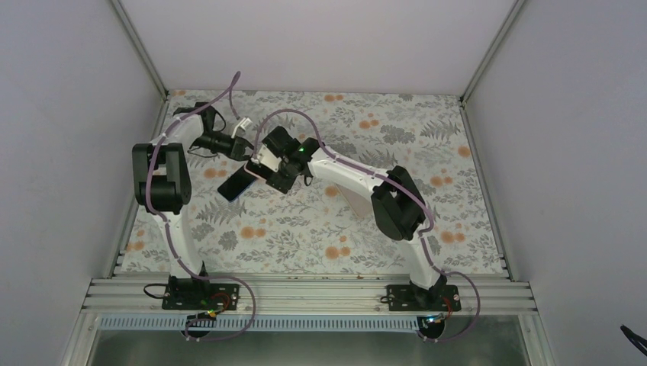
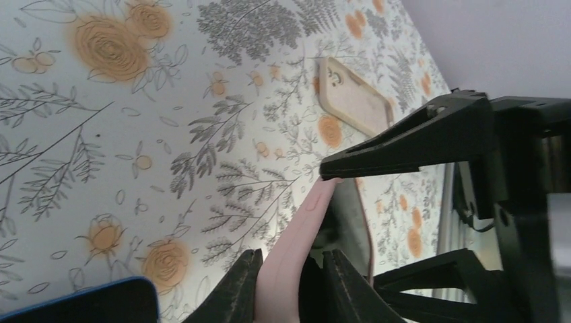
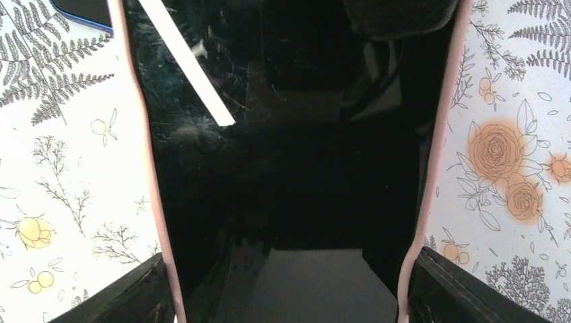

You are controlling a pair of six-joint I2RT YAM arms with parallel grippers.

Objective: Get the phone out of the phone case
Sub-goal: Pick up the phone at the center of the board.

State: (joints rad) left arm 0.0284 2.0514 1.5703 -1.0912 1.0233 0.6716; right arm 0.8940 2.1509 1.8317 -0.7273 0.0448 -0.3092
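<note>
One glossy black phone [image 3: 289, 168], smudgy glass, sits snug in a soft pink phone case [image 3: 156, 202] with rounded rims, held over the floral tabletop [image 1: 305, 236], centre-left. Right gripper [image 3: 289, 296] is clamped across the case's long edges, left gripper [image 2: 289, 289] is closing on one pink edge. Blue-edged phone [image 1: 238, 183] lies just beside, beige case [image 2: 353, 101] farther off, open room elsewhere. Both arms bend inward

The phone [image 3: 289, 168], its glossy black screen smudged and full of reflections, sits inside the pale pink phone case [image 2: 296, 232], whose rim lines both long sides, the pair raised tilted above the floral surface [image 3: 60, 168].
</note>
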